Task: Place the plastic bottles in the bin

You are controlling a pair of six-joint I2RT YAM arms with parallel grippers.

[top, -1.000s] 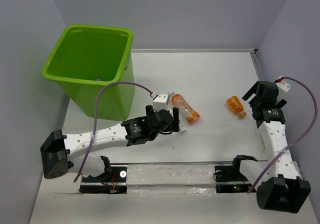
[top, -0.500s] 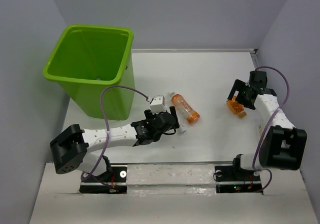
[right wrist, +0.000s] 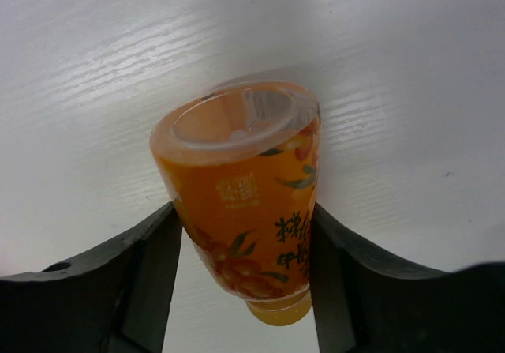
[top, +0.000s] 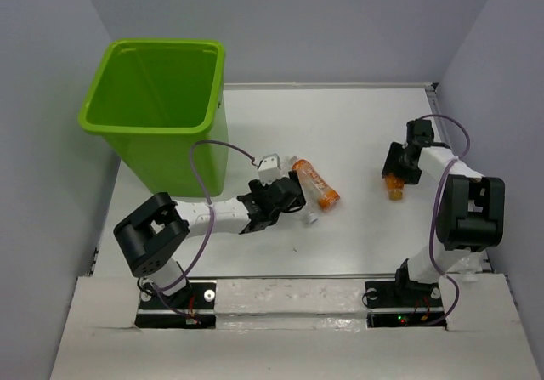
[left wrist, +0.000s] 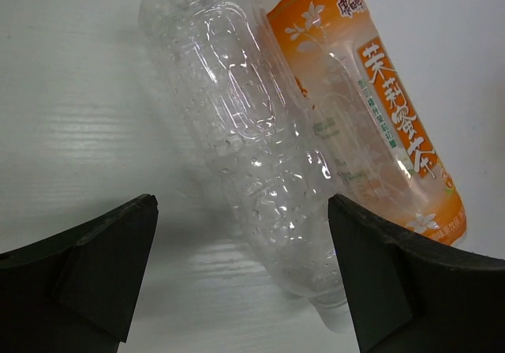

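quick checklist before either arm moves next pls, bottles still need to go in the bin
1. left gripper open: ok
2. clear bottle lying between its jaws: ok
3. clear bottle apart from the orange-labelled bottle: not ok, they lie touching side by side
4. right gripper around the small orange bottle, jaws against both sides: ok
5. that grip firm enough to lift: cannot tell
6. green bin upright with its mouth open: ok

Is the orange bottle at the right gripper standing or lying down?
Lying down: the orange bottle rests on its side on the table, between the fingers of the right gripper.
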